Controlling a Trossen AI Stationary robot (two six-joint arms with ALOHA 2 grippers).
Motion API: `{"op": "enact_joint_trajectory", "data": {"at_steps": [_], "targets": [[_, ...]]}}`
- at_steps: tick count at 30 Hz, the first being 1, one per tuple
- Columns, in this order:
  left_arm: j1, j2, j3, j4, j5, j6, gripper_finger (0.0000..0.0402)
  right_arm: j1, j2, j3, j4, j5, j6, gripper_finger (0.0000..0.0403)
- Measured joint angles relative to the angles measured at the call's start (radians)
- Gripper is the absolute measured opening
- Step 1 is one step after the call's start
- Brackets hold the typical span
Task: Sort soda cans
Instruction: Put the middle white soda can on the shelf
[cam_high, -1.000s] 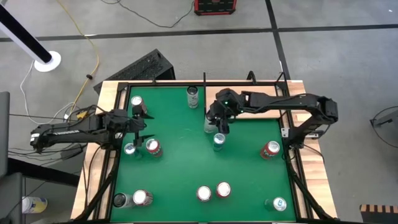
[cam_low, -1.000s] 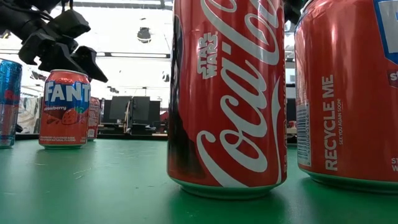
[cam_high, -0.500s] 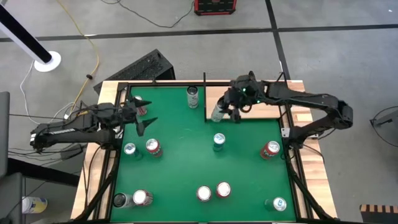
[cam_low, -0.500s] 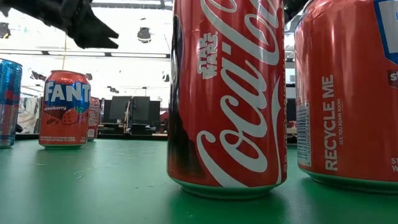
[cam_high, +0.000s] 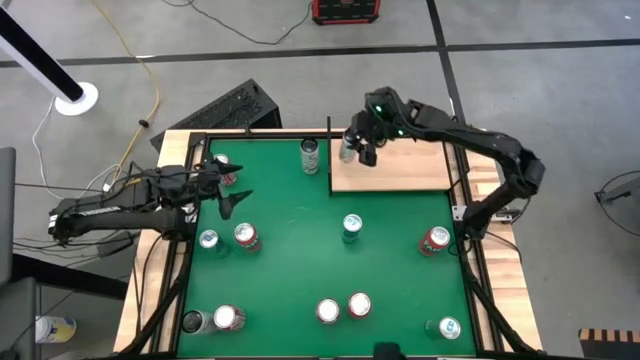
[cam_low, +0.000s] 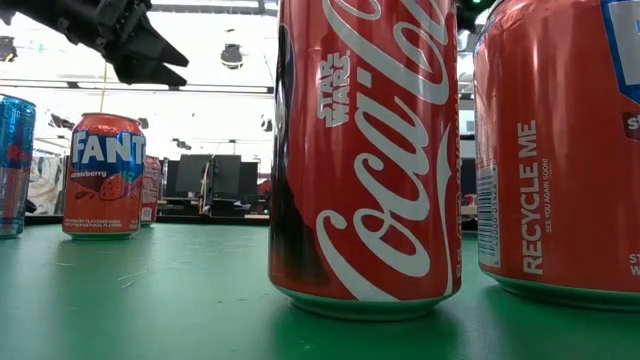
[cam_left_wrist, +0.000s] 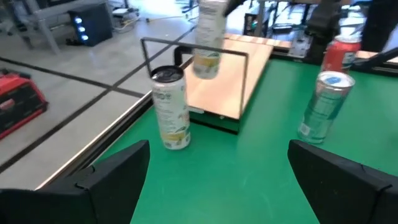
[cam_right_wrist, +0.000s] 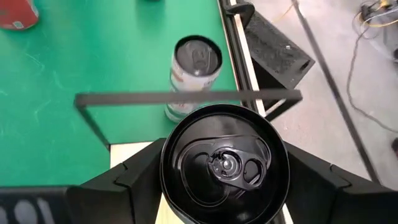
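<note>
My right gripper (cam_high: 357, 150) is shut on a pale silver-grey soda can with a dark top (cam_right_wrist: 224, 163). It holds the can above the far left corner of the wooden board (cam_high: 400, 175); the can also shows in the left wrist view (cam_left_wrist: 208, 37). A like can (cam_high: 310, 155) stands on its base on the green mat, just left of the board. My left gripper (cam_high: 228, 187) is open and empty, raised above the mat's far left, beside a red can (cam_high: 221, 166). The left gripper also shows in the low view (cam_low: 130, 45). My right gripper pinches the can's side wall just under the top rim (cam_right_wrist: 169, 186) between its two fingers, one finger on each side. The fingers come from above, pointing down. The can hangs upright, top up, lifted clear of the board.
More cans stand on the mat: a teal one (cam_high: 351, 226) mid-mat, red (cam_high: 436, 240) at the right, two (cam_high: 343, 308) near the front, teal (cam_high: 448, 327) front right, several on the left (cam_high: 228, 238). A black bar frame (cam_right_wrist: 186, 98) stands at the board's left edge.
My right gripper has carried the pale can from above mid-mat toward the table's far edge, onto the board's far left corner, clear of the surface all the way. My left gripper has risen and drawn a little toward the far edge, still open.
</note>
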Motion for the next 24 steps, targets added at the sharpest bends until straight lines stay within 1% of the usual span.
{"op": "enact_joint_trajectory", "data": {"at_steps": [3, 7, 10, 15, 24], "targets": [[0.0, 0.0, 0.0, 0.001, 0.033, 0.0, 0.0368, -0.023, 0.094, 0.126, -0.081, -0.017, -0.024, 0.0283], [0.0, 0.0, 0.0, -0.015, 0.019, 0.003, 0.0368, -0.066, 0.185, 0.232, -0.149, -0.054, -0.028, 0.0283], [0.0, 0.0, 0.0, -0.031, 0.01, 0.003, 0.0368, -0.098, 0.228, 0.246, -0.143, -0.086, -0.035, 0.0283], [0.0, 0.0, 0.0, -0.033, 0.01, 0.004, 0.0368, -0.138, 0.259, 0.245, -0.113, -0.121, -0.028, 0.0283], [0.0, 0.0, 0.0, -0.032, 0.008, 0.01, 0.0368, -0.139, 0.261, 0.245, -0.091, -0.128, -0.035, 0.0283]]}}
